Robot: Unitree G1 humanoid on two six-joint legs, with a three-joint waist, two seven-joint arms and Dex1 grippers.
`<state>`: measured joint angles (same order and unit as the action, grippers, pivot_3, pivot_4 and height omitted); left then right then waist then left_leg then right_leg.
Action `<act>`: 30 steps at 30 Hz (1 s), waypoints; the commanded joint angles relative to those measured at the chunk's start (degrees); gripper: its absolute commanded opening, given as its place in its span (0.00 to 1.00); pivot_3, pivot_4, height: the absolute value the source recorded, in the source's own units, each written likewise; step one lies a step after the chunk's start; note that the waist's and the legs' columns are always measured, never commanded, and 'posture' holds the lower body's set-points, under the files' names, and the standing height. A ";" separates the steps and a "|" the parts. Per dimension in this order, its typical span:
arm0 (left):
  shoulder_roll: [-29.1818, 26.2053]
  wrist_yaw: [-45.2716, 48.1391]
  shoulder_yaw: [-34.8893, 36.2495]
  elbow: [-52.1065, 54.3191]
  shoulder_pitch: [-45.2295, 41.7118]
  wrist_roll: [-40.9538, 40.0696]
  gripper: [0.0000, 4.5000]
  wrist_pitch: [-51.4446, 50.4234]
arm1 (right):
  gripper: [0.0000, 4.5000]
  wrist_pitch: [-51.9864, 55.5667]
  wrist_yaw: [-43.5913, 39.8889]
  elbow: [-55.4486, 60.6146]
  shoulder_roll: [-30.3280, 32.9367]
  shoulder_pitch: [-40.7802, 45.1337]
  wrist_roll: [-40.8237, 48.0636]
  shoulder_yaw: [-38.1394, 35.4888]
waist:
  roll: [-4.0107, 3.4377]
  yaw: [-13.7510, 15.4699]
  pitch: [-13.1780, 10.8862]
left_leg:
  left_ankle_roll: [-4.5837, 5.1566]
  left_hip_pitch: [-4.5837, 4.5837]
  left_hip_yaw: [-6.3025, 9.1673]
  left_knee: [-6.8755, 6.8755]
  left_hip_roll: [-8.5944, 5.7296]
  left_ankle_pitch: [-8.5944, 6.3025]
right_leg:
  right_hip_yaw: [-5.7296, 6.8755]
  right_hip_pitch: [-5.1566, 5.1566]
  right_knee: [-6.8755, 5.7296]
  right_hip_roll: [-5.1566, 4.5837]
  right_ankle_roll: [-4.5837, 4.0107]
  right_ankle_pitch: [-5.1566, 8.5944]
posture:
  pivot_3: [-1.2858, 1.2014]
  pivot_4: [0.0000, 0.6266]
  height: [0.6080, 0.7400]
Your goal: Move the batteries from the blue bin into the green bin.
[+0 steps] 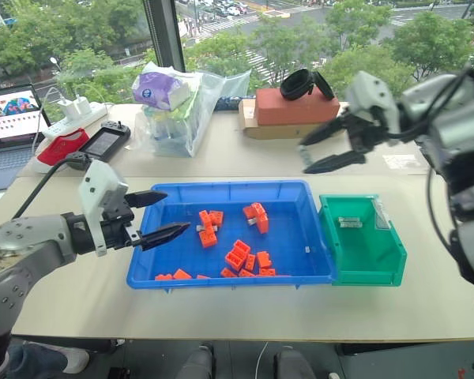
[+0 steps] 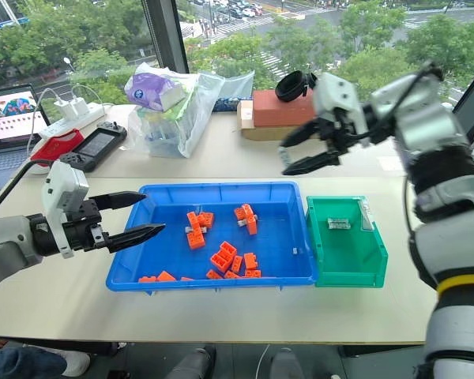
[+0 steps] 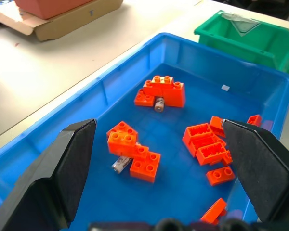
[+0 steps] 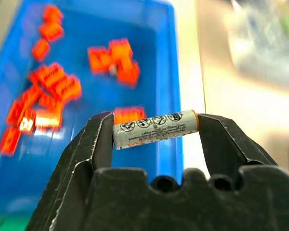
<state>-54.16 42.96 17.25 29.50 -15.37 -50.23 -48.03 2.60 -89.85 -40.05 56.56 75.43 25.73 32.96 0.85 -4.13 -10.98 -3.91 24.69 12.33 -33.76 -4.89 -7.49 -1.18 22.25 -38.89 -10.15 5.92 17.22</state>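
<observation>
L gripper (image 1: 159, 215) hovers over blue bin's (image 1: 221, 274) left end, fingers spread, nothing in them. Bin still has batteries (image 3: 121, 162) tucked among orange blocks (image 1: 238, 257). Green bin (image 1: 363, 268) touches its right side, w/ batteries inside. R gripper (image 4: 155, 129) up above, pinching a battery (image 4: 155, 128) end to end.

Two batteries (image 3: 158, 103) in the blue bin (image 3: 111, 77) lie half-buried under orange blocks (image 3: 160, 91) — only their ends show. At the upper right of the left wrist view, the green bin (image 3: 250, 36) is just inside the frame edge. The laptop (image 1: 12, 110) at the far left is cropped — its screen too small to read.
</observation>
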 commanded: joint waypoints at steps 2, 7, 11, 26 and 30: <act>0.56 2.71 -3.86 -3.36 -4.72 3.23 1.00 3.42 | 0.57 5.33 -2.64 13.73 6.19 -8.37 -1.87 -5.81 | -0.01 -0.61 -0.01 | 0.03 -0.02 -0.08 -0.05 0.01 -0.02 | -0.06 0.02 -0.05 0.00 0.00 0.00 | 0.52 0.24 1.00; 0.34 4.42 -6.12 -5.26 -6.97 5.34 1.00 4.10 | 0.57 5.70 2.10 18.19 7.78 -17.86 -10.51 -7.46 | 0.00 -0.93 0.00 | 0.03 -0.01 -0.11 -0.16 0.02 -0.02 | -0.05 -0.03 -0.07 0.00 0.25 0.14 | 0.52 0.24 1.00; -0.34 4.85 -6.03 -5.08 -6.81 6.30 1.00 3.48 | 0.80 7.20 3.03 17.64 7.27 -19.95 -13.74 -10.27 | -0.01 -0.95 -0.01 | 0.03 0.01 -0.11 -0.17 -0.01 -0.01 | -0.06 -0.02 -0.07 -0.03 0.23 0.13 | 0.52 0.24 1.00; -1.95 2.08 2.05 0.03 -0.50 4.78 1.00 0.00 | 1.00 4.80 -2.28 16.90 -6.64 -8.85 -14.22 -16.90 | 0.01 -1.44 -0.01 | 0.02 -0.01 -0.12 -0.16 0.03 -0.01 | -0.05 -0.05 -0.07 -0.02 0.19 0.11 | 0.52 0.24 1.00; -2.13 1.16 3.99 1.21 1.45 4.86 1.00 -0.73 | 1.00 1.87 1.56 14.97 -15.03 -7.97 -17.29 -15.10 | 0.02 -1.43 -0.01 | 0.01 -0.01 -0.11 -0.16 0.02 0.00 | -0.04 -0.06 -0.07 -0.02 -0.01 -0.01 | 0.52 0.24 1.00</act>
<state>-55.28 44.73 18.62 28.90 -14.36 -45.05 -48.82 7.19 -89.33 -24.90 43.25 65.14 9.95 17.80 0.87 -5.56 -10.99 -3.91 24.67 12.22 -33.92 -4.87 -7.49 -1.22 22.19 -38.96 -10.18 5.91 17.21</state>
